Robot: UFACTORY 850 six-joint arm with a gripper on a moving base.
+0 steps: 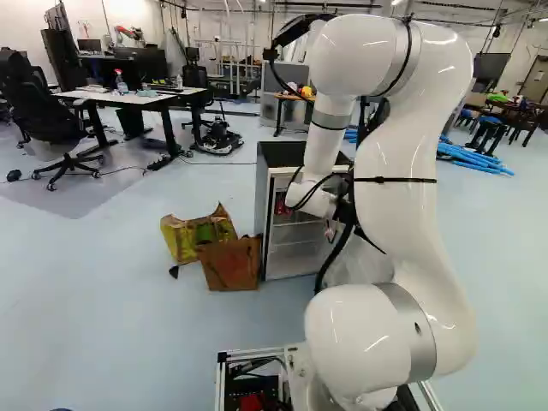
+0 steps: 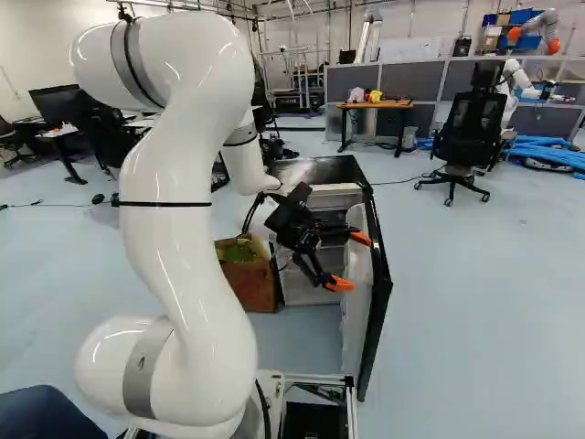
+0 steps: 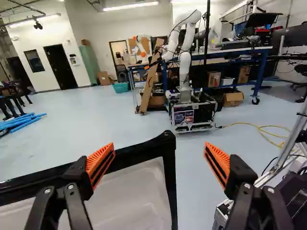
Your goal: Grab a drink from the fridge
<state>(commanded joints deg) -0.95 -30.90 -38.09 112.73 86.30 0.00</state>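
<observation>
While door (image 2: 376, 302) is swung open, gripper (image 3: 159, 146) is left empty-handed

It is spread wide beside the door, with nothing held. Beyond, what appear to be red drinks (image 1: 282, 205) are shelved inside the fridge (image 1: 282, 157); grasp and removal are judged undone.

The arm (image 1: 407, 231) is glossy white, built of thick rounded tubes with bulbous joints. A wide grey ring (image 1: 409, 330) circles the near, low joint. A thin black strap (image 1: 396, 180) wraps the long curved link, and a slimmer far section carries a grey band (image 1: 331, 121) edged in black. Loose black cables (image 1: 306, 195) loop around the far end. The gripper (image 2: 351, 262) is matte black, its linkages dotted with round silver screws (image 3: 70, 187); left and right, wedge-shaped orange pads (image 3: 101, 164) show fine ribs and dark slots.
</observation>
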